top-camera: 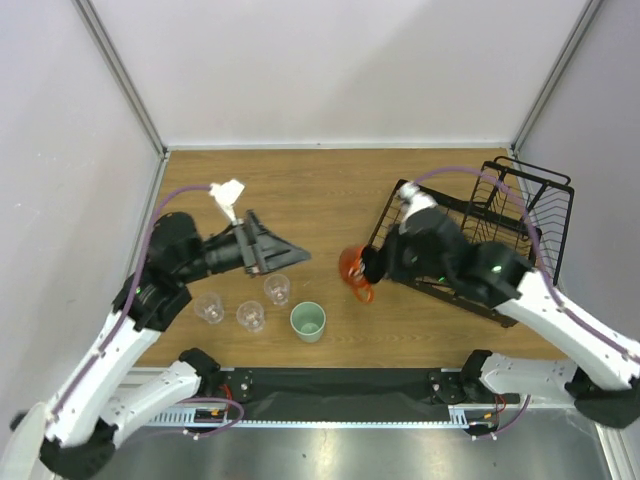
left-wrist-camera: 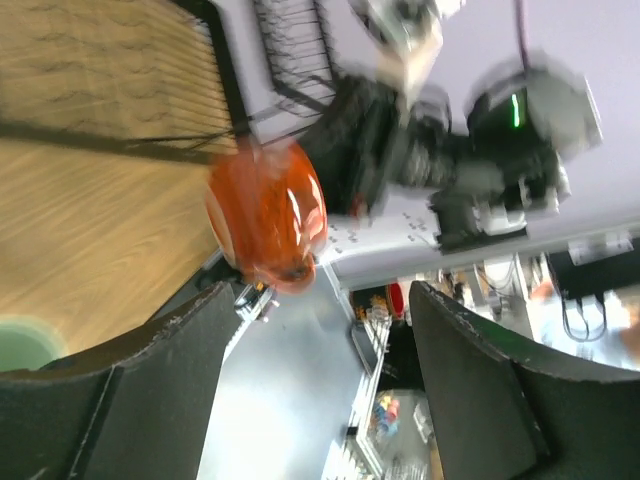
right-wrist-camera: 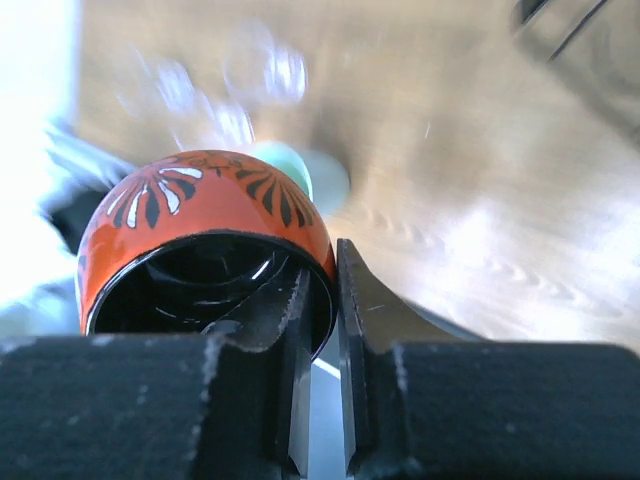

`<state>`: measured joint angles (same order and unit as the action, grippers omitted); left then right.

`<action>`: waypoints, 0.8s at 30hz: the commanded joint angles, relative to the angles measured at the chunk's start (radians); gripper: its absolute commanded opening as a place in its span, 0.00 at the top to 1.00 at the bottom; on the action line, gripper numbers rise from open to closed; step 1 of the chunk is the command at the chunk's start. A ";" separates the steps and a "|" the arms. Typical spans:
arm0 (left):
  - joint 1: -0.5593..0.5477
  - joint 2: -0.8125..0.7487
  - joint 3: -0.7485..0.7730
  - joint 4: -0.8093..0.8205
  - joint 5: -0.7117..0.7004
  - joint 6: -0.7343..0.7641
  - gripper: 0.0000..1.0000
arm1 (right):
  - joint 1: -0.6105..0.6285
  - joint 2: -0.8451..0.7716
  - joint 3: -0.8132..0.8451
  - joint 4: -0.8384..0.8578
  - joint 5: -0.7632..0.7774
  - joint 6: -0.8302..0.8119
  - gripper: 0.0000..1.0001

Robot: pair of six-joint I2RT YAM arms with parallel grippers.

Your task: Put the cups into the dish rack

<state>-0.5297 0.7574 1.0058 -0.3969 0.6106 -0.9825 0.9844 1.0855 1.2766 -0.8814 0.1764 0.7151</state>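
Mug (right-wrist-camera: 205, 215) rim between right jaws, just beside dish rack (top-camera: 512, 212).

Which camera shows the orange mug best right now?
Right wrist: the orange mug is large in the frame, its rim pinched in the right claw. Top view shows it small beside the rack; left wrist shows it blurred.
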 commanded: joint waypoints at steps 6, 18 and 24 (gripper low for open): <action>-0.265 0.154 0.139 0.345 -0.169 0.076 0.17 | -0.480 -0.137 0.159 -0.016 -0.493 -0.040 1.00; -0.434 0.270 0.122 0.561 -0.209 0.047 0.02 | -0.854 -0.277 0.041 0.249 -1.046 0.188 1.00; -0.489 0.338 0.037 0.786 -0.236 -0.099 0.09 | -0.854 -0.320 -0.040 0.371 -1.026 0.244 1.00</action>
<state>-0.9855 1.0534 1.0664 0.2066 0.4076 -0.9958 0.1341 0.7799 1.2255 -0.6598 -0.7910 0.9028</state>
